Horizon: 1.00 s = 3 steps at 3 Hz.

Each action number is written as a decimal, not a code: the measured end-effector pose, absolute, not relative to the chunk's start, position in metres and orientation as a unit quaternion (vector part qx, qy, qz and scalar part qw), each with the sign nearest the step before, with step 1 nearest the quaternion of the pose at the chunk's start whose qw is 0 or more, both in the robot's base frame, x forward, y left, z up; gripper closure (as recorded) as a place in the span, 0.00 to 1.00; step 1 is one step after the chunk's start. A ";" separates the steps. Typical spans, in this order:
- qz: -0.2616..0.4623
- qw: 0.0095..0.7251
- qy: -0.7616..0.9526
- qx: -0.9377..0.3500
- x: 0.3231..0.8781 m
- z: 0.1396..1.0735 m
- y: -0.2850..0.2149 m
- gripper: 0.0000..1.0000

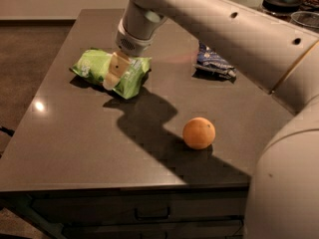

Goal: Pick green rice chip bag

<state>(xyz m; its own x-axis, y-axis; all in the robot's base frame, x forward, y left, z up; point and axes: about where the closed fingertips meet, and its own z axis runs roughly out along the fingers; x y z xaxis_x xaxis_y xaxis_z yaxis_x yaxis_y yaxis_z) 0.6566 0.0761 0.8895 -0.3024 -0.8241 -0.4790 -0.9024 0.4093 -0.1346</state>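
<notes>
The green rice chip bag lies on the dark grey table at the back left, light green with white patches. My gripper hangs from the arm that reaches in from the upper right. It is right over the middle of the bag, and its open cream fingers are still above the bag's top. The bag rests on the table.
An orange sits at the front middle of the table. A dark blue snack bag lies at the back right, partly behind my arm. A dark-lidded jar and a glass container stand at the far right corner.
</notes>
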 end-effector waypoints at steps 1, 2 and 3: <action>0.072 0.227 0.806 -0.543 0.667 0.868 0.095 0.03; 0.068 0.212 0.807 -0.546 0.672 0.860 0.101 0.26; 0.074 0.205 0.808 -0.548 0.675 0.860 0.101 0.48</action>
<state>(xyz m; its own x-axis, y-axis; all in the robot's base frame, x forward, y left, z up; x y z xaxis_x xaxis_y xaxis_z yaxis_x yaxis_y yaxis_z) 0.6752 0.1014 0.8603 -0.3162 -0.8546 -0.4120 -0.9150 0.3894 -0.1054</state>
